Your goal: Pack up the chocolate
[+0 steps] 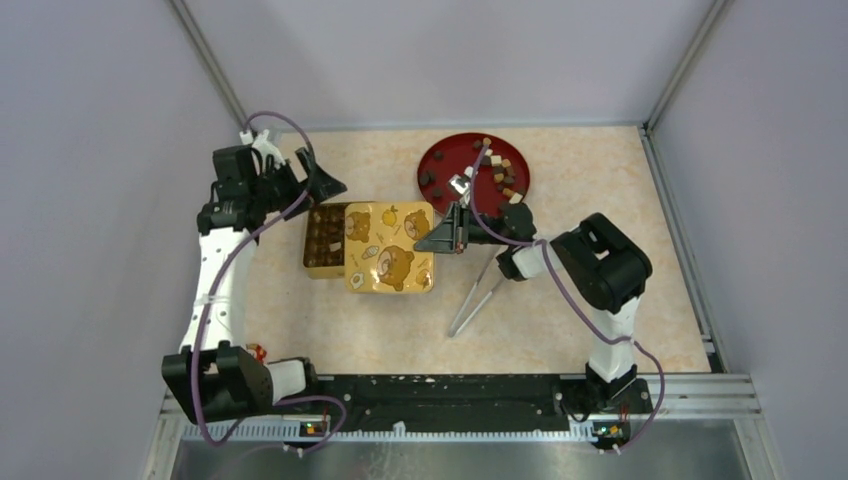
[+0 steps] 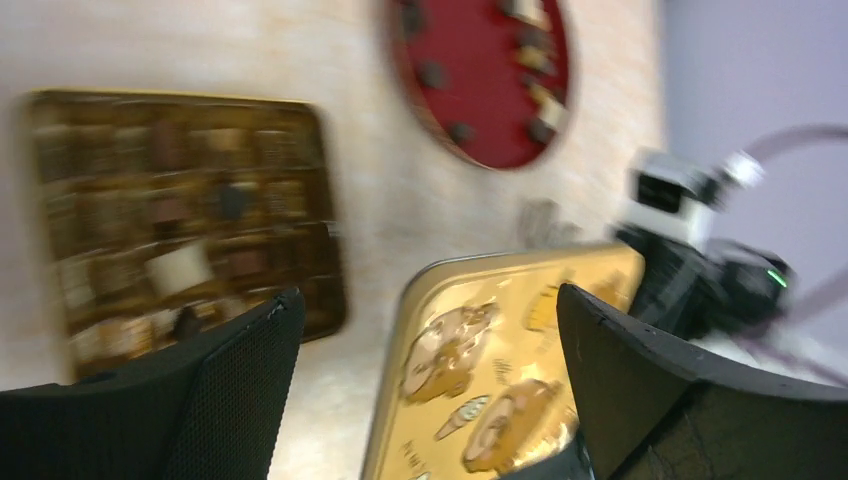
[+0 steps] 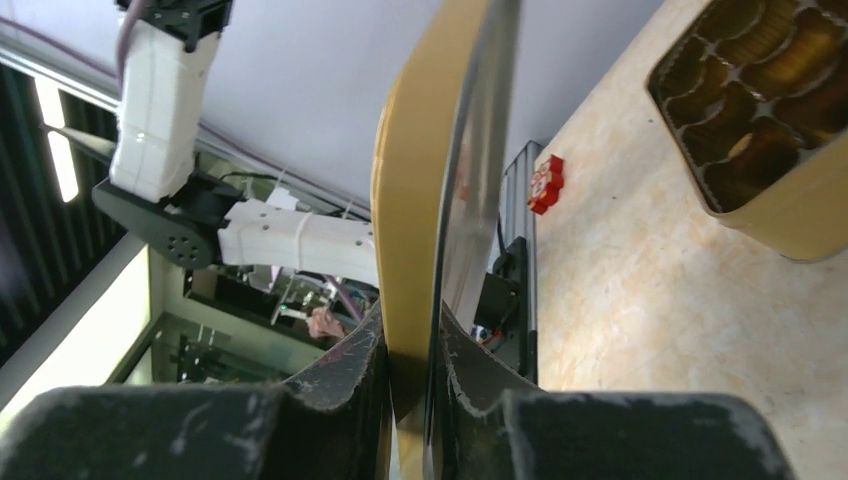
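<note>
Holding chocolate (image 1: 322, 238), the tin (image 1: 311, 268) lies open; right claw (image 3: 410, 338) pinches its lid (image 1: 390, 262), left claw (image 2: 425, 300) spread.

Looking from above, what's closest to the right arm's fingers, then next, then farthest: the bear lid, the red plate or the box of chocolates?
1. Bear lid, pinched between the right fingers, on their left.
2. Red plate, just behind them, toward the back.
3. Box of chocolates, far left, beyond the lid.
</note>
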